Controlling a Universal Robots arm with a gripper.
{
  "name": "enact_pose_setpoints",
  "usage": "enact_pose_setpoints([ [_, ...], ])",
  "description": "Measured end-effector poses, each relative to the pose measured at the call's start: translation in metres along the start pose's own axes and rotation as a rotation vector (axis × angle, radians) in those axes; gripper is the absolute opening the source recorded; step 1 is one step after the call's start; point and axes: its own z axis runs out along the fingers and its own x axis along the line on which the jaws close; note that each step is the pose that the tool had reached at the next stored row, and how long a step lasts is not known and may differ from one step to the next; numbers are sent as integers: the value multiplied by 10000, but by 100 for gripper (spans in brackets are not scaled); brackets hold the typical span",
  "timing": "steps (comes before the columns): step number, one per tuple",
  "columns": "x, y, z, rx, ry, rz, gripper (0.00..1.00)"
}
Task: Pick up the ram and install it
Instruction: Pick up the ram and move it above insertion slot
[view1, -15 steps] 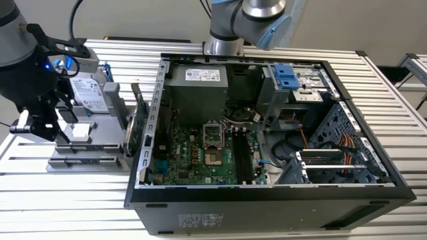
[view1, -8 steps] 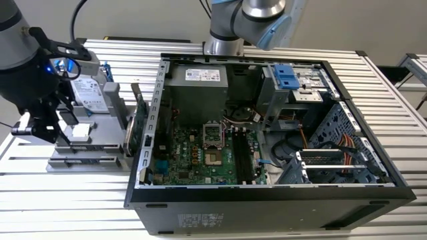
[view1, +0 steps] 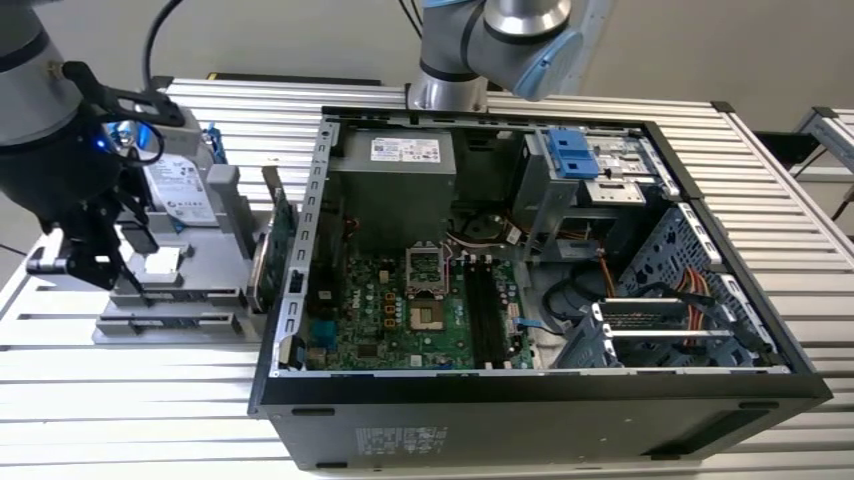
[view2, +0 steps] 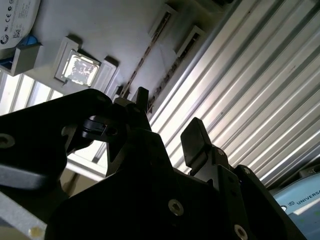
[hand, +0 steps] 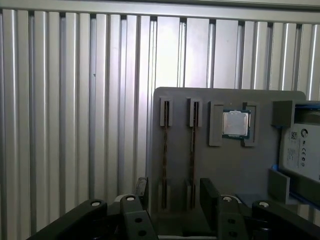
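Two ram sticks stand on edge in parallel slots of a grey holder (hand: 235, 170): one ram stick (hand: 165, 150) and a second (hand: 192, 150), also seen in the second wrist view (view2: 141, 62). My gripper (hand: 176, 196) hovers above the holder's end, open, with nothing between its black fingers (hand: 209, 192). In the first wrist view both sticks run between the two fingertips. In the exterior view the gripper (view1: 104, 268) hangs over the holder (view1: 174, 322) at that view's left, beside the open computer case (view1: 534, 390).
The holder also carries a silver processor chip (hand: 235, 123), a hard drive (view1: 180, 190) and a green expansion card (view1: 274, 250). The motherboard (view1: 400, 310) with dark memory slots (view1: 487, 310) lies inside the case. A second arm's base (view1: 447, 90) stands behind the case on the ribbed metal table (view1: 134, 410).
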Motion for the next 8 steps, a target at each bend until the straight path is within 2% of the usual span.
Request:
enact_pose_setpoints([
  [8, -18, 0, 47, 1, 3, 0, 0],
])
